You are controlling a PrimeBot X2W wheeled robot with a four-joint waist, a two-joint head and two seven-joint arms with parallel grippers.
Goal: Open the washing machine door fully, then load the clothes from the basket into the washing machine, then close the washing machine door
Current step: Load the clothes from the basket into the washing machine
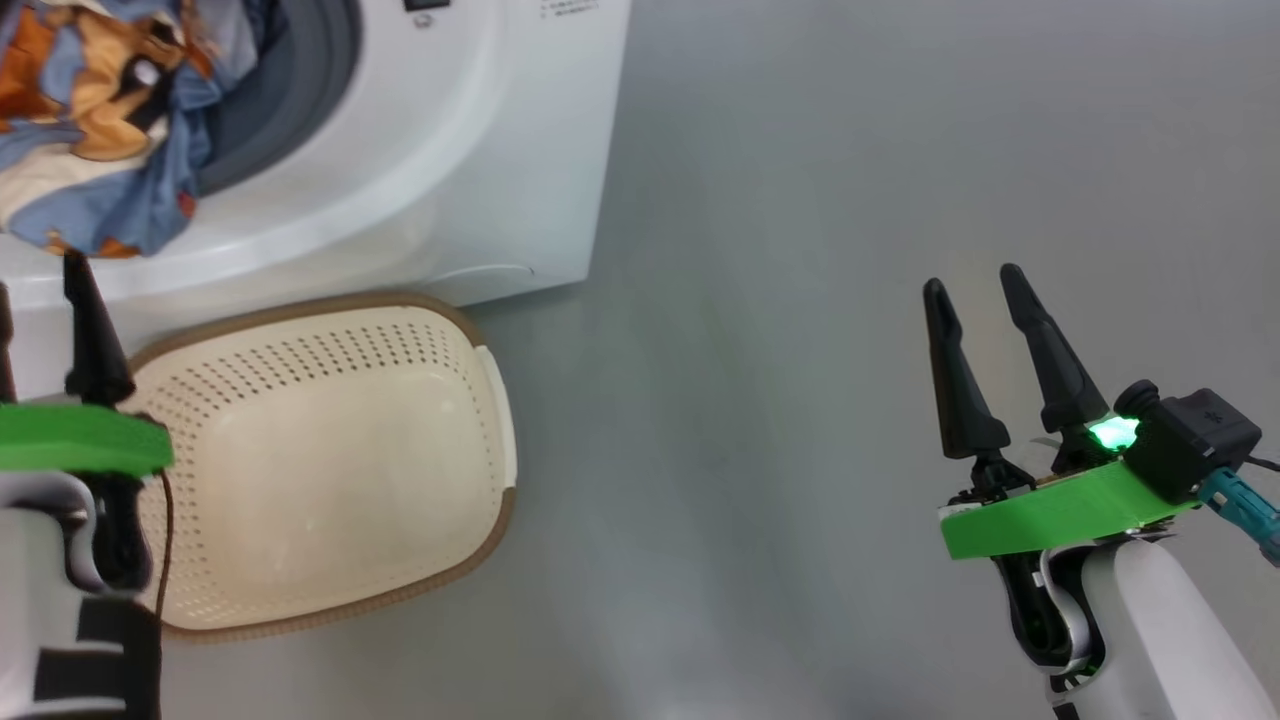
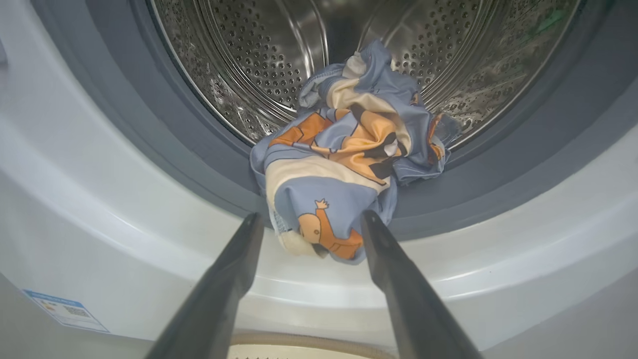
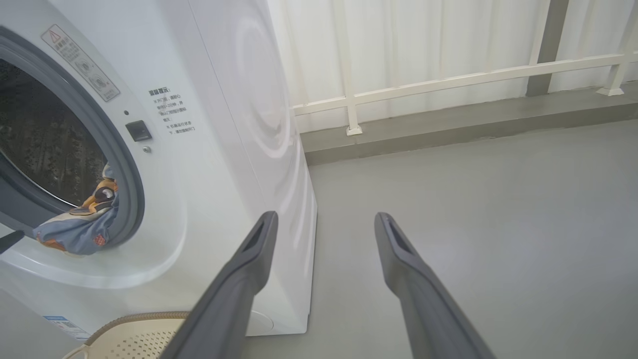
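The washing machine (image 1: 480, 150) stands with its mouth uncovered; its door is out of view. The clothes (image 1: 100, 120), light blue fabric with orange animals, lie bunched in the mouth and spill over the grey gasket (image 2: 523, 169) onto the white front. The steel drum (image 2: 249, 55) shows behind them. My left gripper (image 2: 311, 219) is open just below the hanging fabric, nothing between its fingers. The cream basket (image 1: 330, 450) sits on the floor below the machine with nothing in it. My right gripper (image 1: 975, 285) is open over bare floor, well right of the machine.
Grey floor (image 1: 800, 350) spreads right of the machine. A white railing (image 3: 448, 80) and pale curtain stand behind a low step at the back. A blue label (image 2: 65, 309) sits low on the machine's front.
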